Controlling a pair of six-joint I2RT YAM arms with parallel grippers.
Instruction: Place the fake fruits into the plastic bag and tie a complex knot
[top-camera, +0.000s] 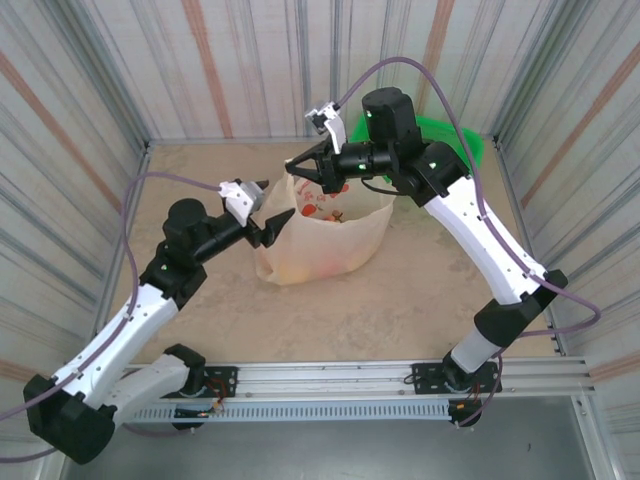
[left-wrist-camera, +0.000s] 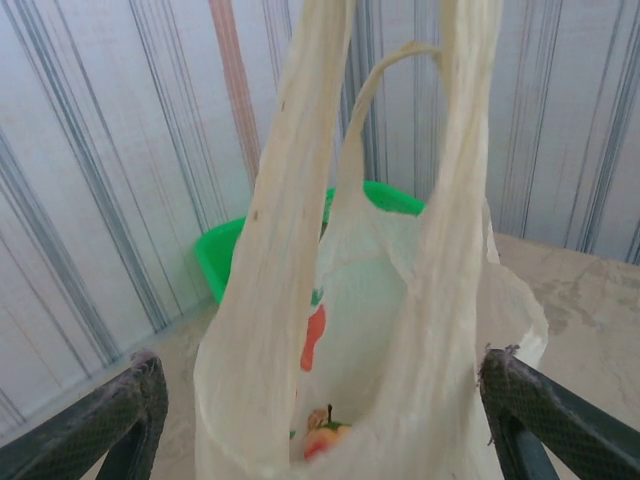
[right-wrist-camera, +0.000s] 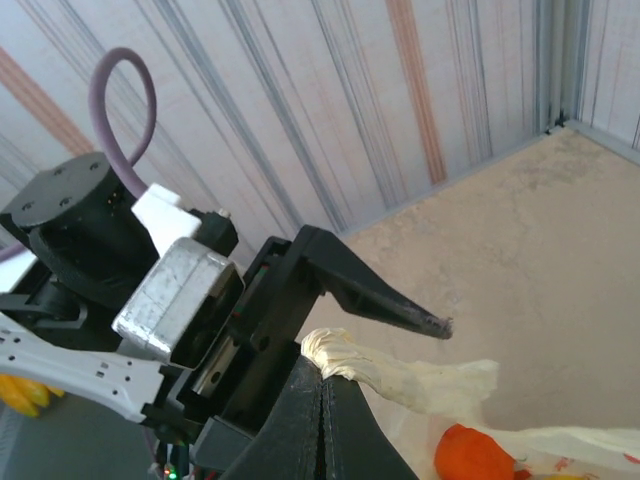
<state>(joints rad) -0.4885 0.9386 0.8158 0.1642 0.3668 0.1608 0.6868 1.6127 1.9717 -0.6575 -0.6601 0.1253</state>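
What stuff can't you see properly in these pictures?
- How many fake fruits there are: in the top view, the cloudy wall of the plastic bag blurs them.
- The inside of the green basket: in the top view, the right arm covers most of it.
- The bag's bottom: in the left wrist view, the lower edge cuts it off.
- The orange fruit: in the right wrist view, the lower edge cuts it off.
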